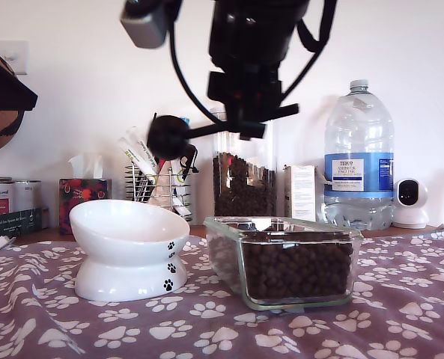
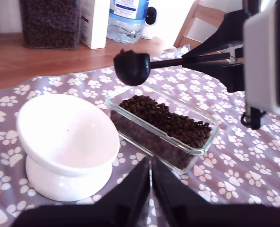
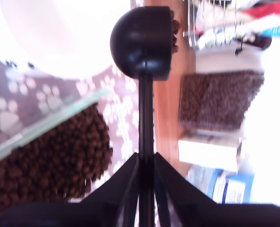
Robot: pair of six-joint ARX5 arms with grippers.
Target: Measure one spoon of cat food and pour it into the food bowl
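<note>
My second gripper [image 3: 146, 158] is shut on the thin handle of the black spoon [image 3: 142, 42]. In the exterior view this gripper [image 1: 251, 123] hangs high above the glass dish. The spoon [image 1: 168, 136] is held about level, its cup above the white food bowl's [image 1: 124, 232] rim on the dish side. Cat food [image 2: 128, 53] heaps in the spoon's cup [image 2: 131, 68]. More cat food [image 1: 296, 269] fills the clear glass dish [image 1: 281, 223] beside the bowl. The food bowl [image 2: 66, 132] looks empty. My first gripper [image 2: 150, 163] is shut on nothing, held back from bowl and dish.
Along the wall behind stand a tall kibble canister [image 1: 242, 183], a white box [image 1: 300, 193], a large water bottle [image 1: 359, 161], a small white camera [image 1: 411, 202], a wire rack of sachets [image 1: 158, 183], a tissue box [image 1: 83, 193] and tins [image 1: 12, 198]. A paw-print cloth [image 1: 401, 314] covers the table.
</note>
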